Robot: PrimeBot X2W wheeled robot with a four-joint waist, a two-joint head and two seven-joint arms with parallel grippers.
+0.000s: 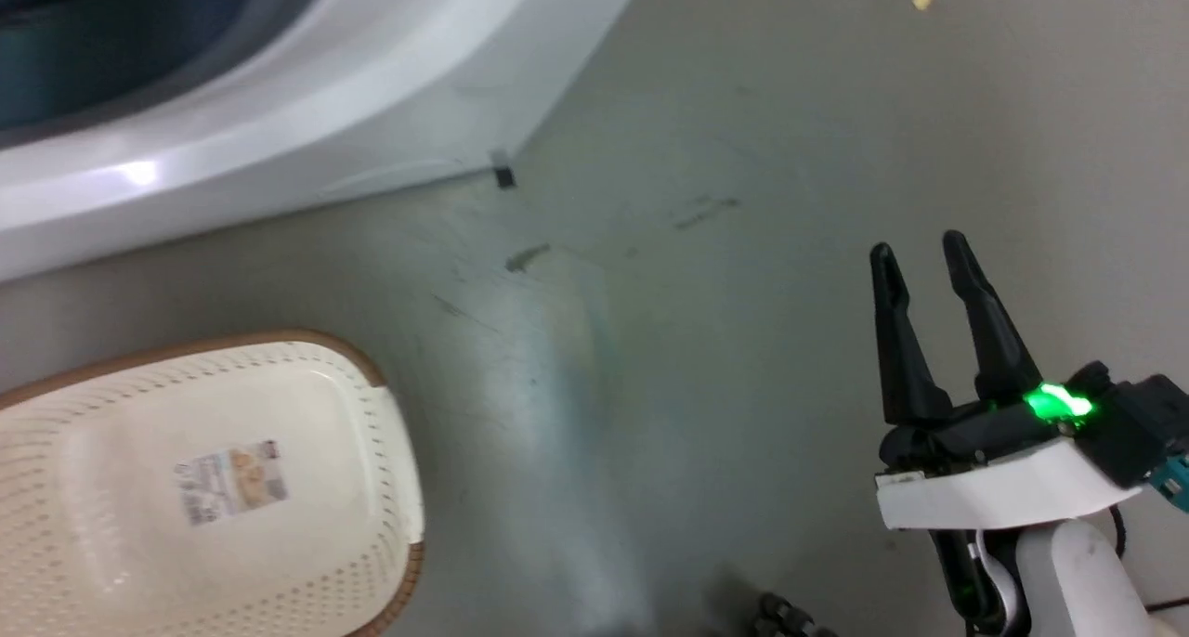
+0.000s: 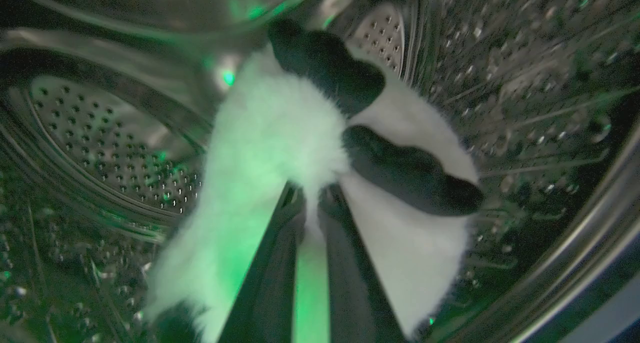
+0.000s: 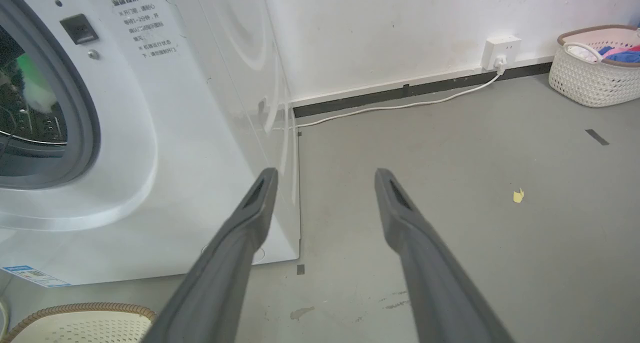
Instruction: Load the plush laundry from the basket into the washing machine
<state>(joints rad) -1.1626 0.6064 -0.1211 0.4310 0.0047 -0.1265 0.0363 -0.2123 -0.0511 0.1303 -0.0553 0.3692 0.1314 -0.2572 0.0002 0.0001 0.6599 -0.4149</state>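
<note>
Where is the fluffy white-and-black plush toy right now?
In the left wrist view, the plush toy is inside the washing machine's perforated steel drum, pinched at the fingertips of the left gripper.

A Chinese notice (image 3: 145, 25) on the washing machine (image 3: 190, 133) is too small to read.

Head cam: basket (image 1: 395, 488) cut off L/btm; plush laundry (image 2: 270, 133) out of view.
</note>
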